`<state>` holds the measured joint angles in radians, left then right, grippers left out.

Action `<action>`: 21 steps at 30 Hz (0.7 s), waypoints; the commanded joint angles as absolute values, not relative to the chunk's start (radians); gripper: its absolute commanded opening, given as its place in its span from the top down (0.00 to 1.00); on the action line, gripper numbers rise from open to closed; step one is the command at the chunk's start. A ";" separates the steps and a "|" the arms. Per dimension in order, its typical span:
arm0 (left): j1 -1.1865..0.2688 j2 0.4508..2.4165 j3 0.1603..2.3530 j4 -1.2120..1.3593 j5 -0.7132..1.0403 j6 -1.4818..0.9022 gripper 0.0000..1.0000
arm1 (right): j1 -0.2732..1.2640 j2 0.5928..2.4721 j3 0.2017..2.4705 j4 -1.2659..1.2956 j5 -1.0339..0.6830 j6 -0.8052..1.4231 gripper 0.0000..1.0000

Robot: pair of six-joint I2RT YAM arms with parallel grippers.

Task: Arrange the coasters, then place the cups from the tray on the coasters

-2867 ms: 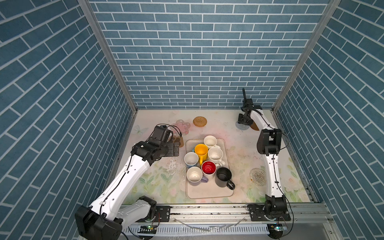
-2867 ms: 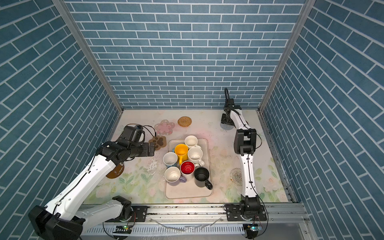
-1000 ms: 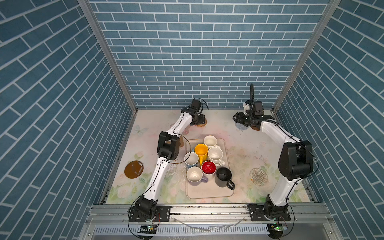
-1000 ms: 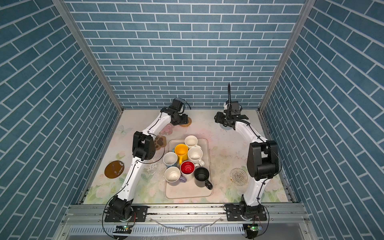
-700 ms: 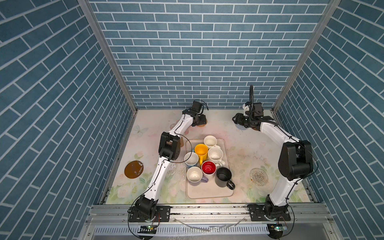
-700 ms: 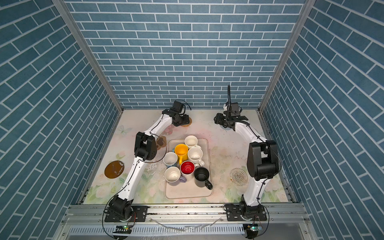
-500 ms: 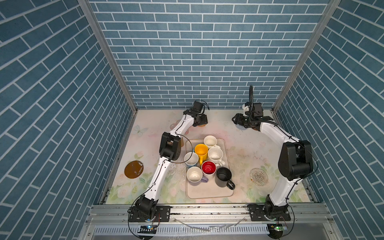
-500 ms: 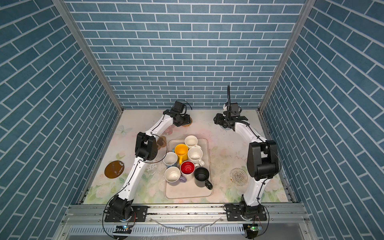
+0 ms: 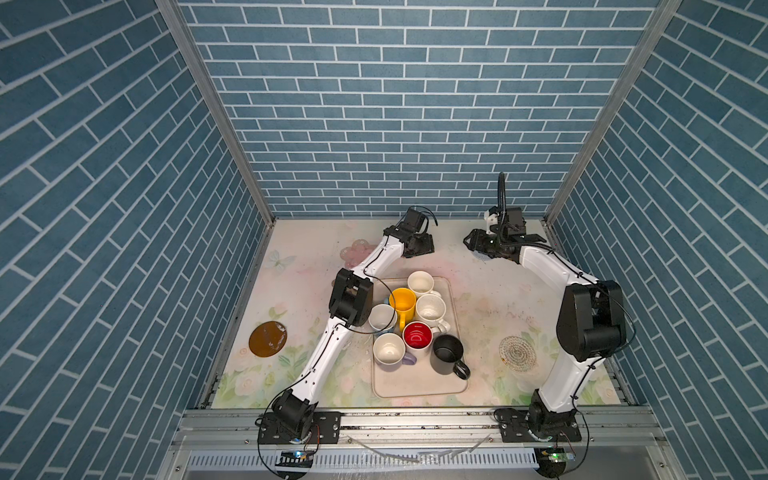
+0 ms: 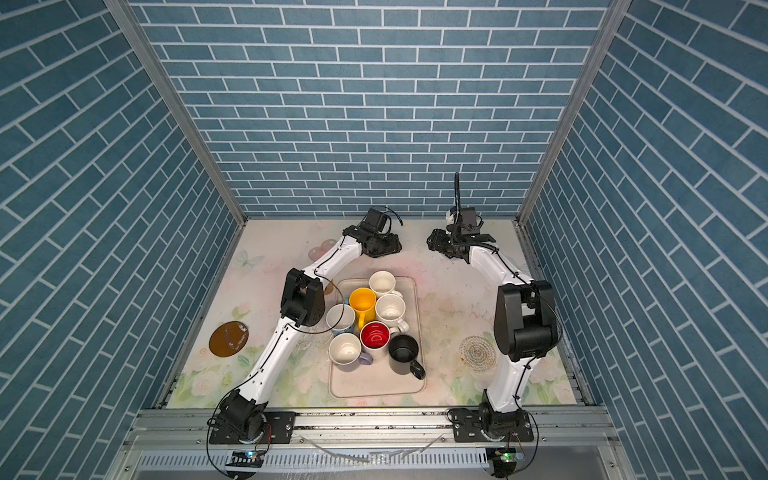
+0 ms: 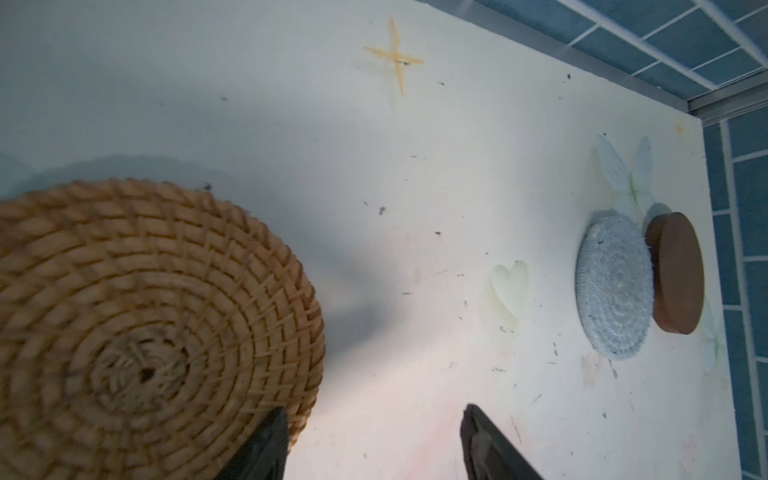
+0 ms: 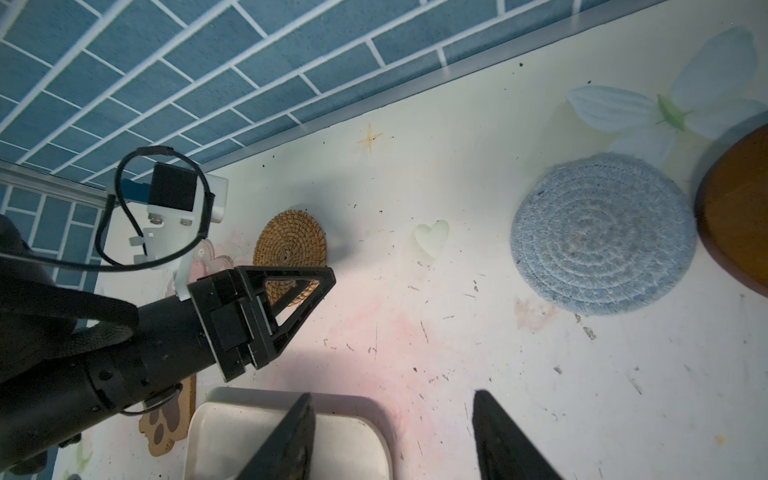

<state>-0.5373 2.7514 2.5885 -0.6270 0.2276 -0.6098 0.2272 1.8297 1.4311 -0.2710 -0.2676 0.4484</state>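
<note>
Several cups stand on the cream tray, among them yellow, red-inside and black. My left gripper is open low over the cloth at the back centre, one finger over the rim of the rattan coaster. My right gripper is open and empty, above the tray's far corner. The blue knit coaster touches a brown disc. The top views hide the rattan coaster under the left gripper.
A second brown disc lies front left, a clear patterned coaster front right. The pink flower coaster and paw coaster lie left of the tray's far end. The brick back wall stands close behind both grippers.
The left arm swung from the left of the tray to the back centre, then crept right over the rattan coaster. The right arm has barely moved in the last second.
</note>
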 commanded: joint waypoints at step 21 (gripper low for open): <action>-0.475 2.248 2.482 -0.711 0.135 -0.461 0.01 | 0.220 2.043 1.710 -0.296 -0.465 0.594 0.41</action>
